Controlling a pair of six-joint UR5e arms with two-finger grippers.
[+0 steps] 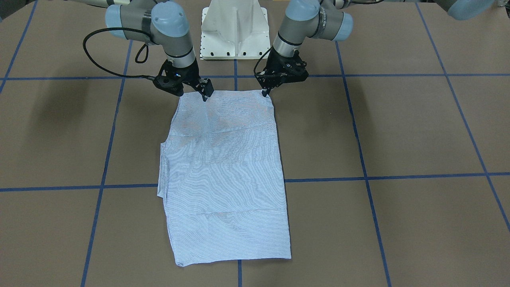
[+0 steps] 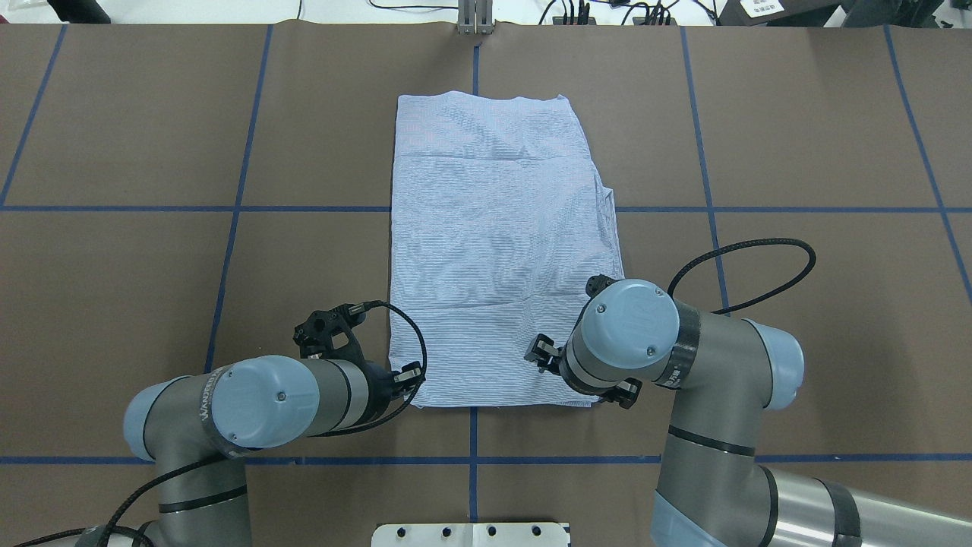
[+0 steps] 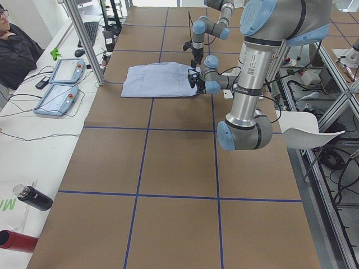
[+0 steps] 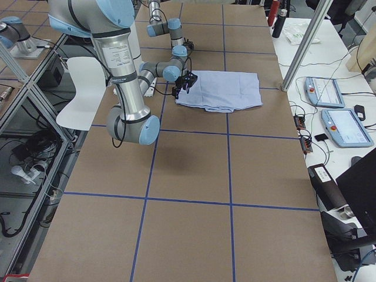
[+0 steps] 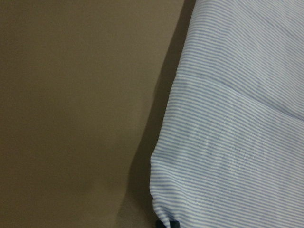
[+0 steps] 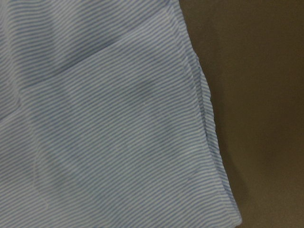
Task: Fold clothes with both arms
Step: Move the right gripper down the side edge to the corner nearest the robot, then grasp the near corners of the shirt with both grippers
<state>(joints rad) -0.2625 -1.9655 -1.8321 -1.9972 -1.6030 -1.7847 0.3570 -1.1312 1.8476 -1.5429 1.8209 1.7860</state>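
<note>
Shirt (image 1: 227,179) folded into rectangle; remaining: halving it. Apparently pinching 7 o'clock corner with left gripper (image 1: 264,94); right gripper (image 1: 206,97) open at 5 o'clock.

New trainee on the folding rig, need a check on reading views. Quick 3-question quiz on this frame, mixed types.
1. True or false: the striped shirt lies with both sleeves spread out flat.
2. Where are the left gripper and right gripper? A) at the shirt's far edge; B) at the two corners of the shirt's edge nearest the white pedestal base; C) high above the shirt's middle.
3. Fill in: in the front-facing view, the gripper on the picture's right is the robot's ____ one.
Key: 1 false, the shirt is folded into a long rectangle; 2 B; 3 left.
</note>
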